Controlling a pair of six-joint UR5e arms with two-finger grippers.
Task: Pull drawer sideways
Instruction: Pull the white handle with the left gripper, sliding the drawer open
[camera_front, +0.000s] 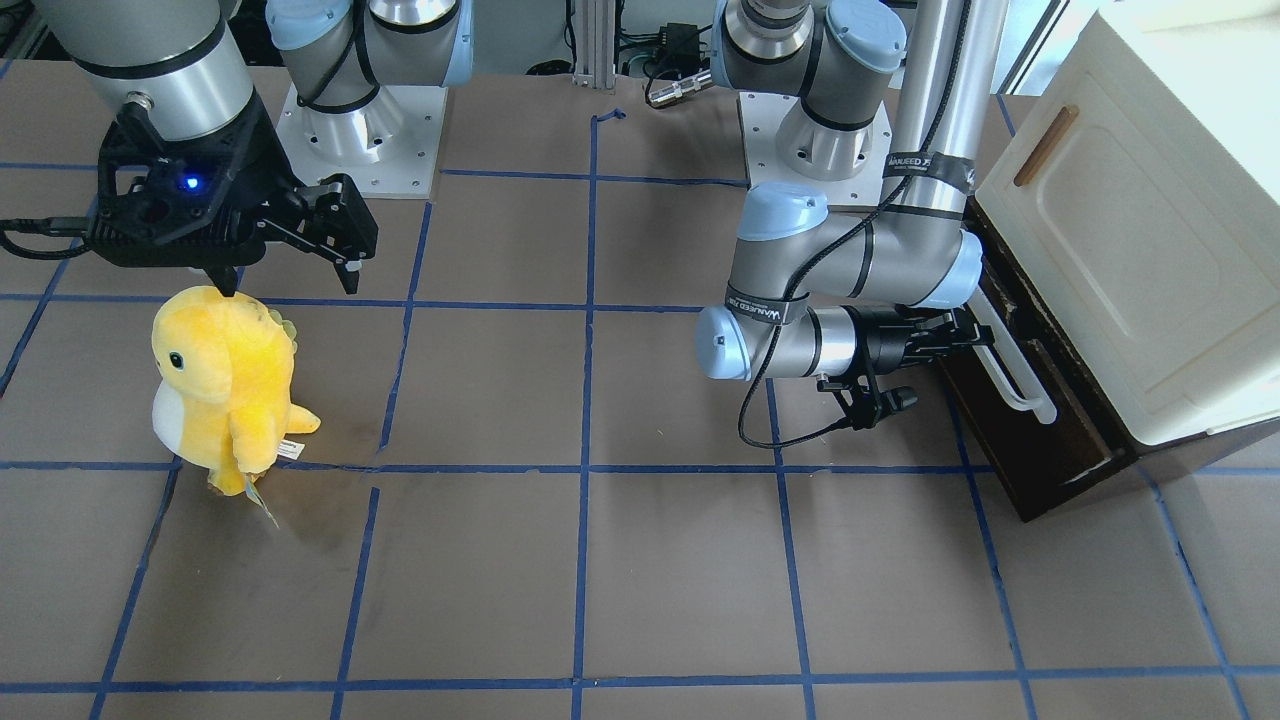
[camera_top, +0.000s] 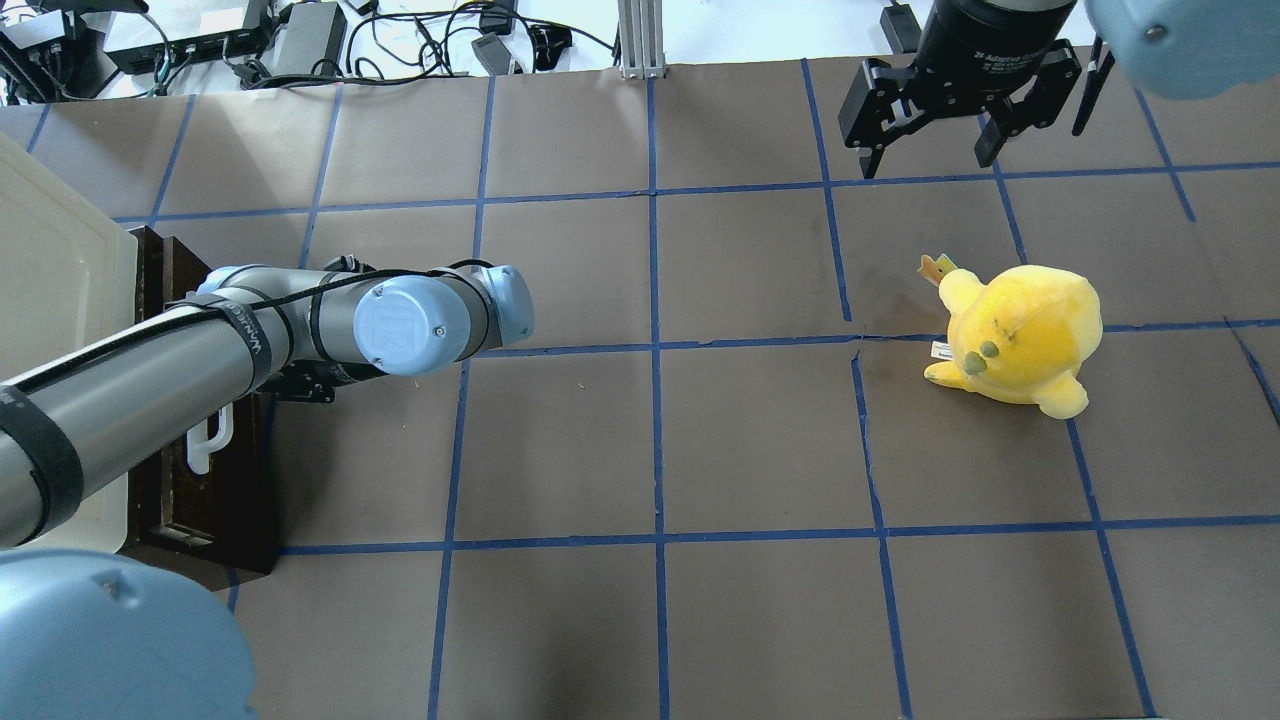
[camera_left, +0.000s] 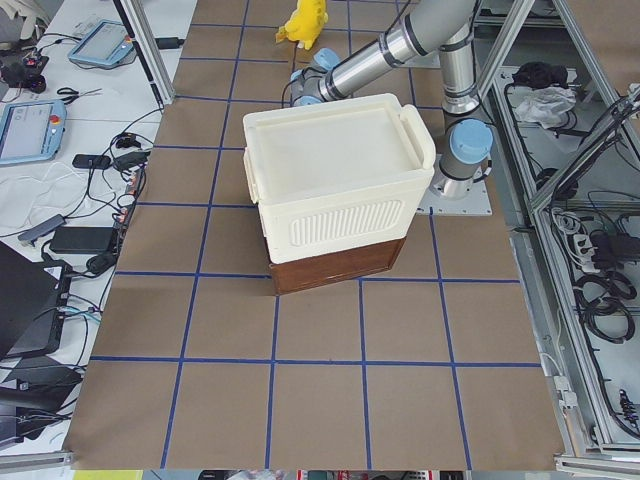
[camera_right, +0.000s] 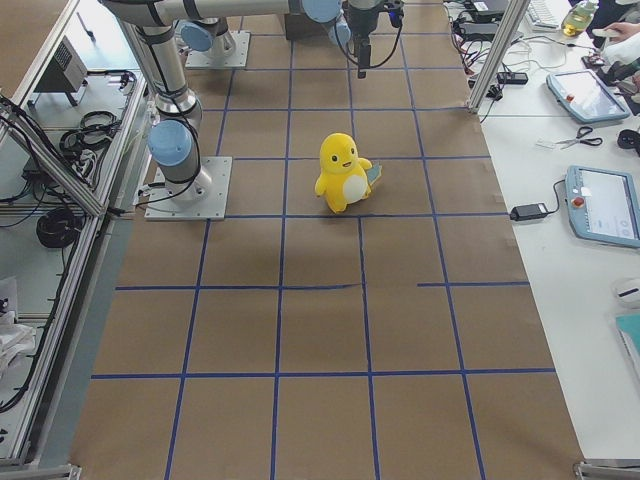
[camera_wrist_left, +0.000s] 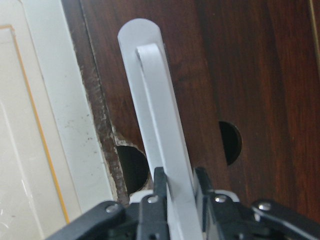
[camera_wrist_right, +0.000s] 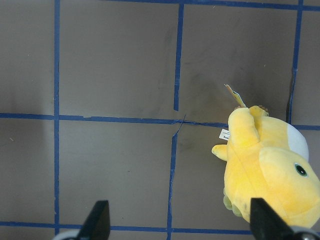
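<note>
Table (camera_front: 680, 580): flat brown covering, wide and mostly bare.
Tape (camera_front: 590, 400): blue lines stuck on the covering, marking it into large squares.
Tear (camera_top: 860, 345): short split in the covering at a tape crossing, just beside the plush.
Plush (camera_front: 225, 385): yellow with a white belly, upright on the robot's right half, feet on a tape line.
Cabinet (camera_front: 1130, 250): cream, at the robot's left end of the table.
Drawer (camera_front: 1060, 450): dark brown front low under the cabinet, at table level.
Base plates (camera_front: 400, 150): two pale metal plates bolted down at the robot's edge.
</note>
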